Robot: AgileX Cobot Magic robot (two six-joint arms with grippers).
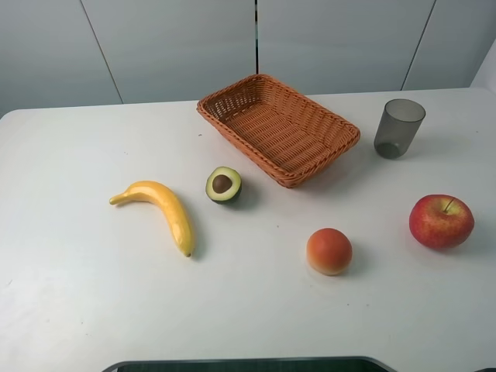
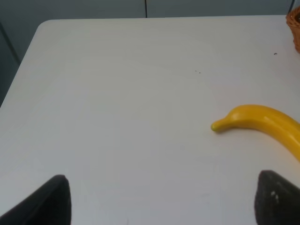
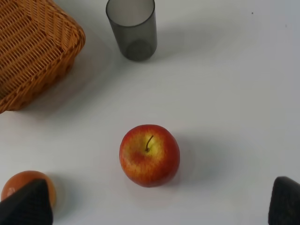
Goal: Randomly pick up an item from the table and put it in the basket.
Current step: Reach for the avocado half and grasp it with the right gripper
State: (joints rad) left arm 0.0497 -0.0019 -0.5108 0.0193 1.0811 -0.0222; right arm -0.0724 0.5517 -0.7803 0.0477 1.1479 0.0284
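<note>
Small oval halved avocado, cut face up: dark green skin showing as a thin rim, yellow-green flesh, round brown pit seated in the middle. Resting on the large white smooth tabletop with rounded corners, just in front of the near left corner of the rectangular orange-brown woven wicker basket, close to it yet apart, a strip of bare white between the two. Seen in the high view only.

Left gripper spread wide, only the dark tips of its fingers in sight, well apart from each other, bare table between them. Holding nothing, touching nothing. Ahead of it, the stem end of a curved yellow banana, and beyond that a sliver of the basket's corner.

Right gripper likewise spread wide, dark fingertips far apart, clasping nothing. Ahead, between the two tips and clear of both, a round red-and-yellow apple with a short stem. Partly covered in view by one tip, a round orange-red fruit. Further off, a grey translucent cup, upright, near the basket's end but apart from it.

From the high camera: banana left of the avocado, near but not touching; orange-red fruit in front and to the right, well apart; apple at the far right; cup to the right of the basket
</note>
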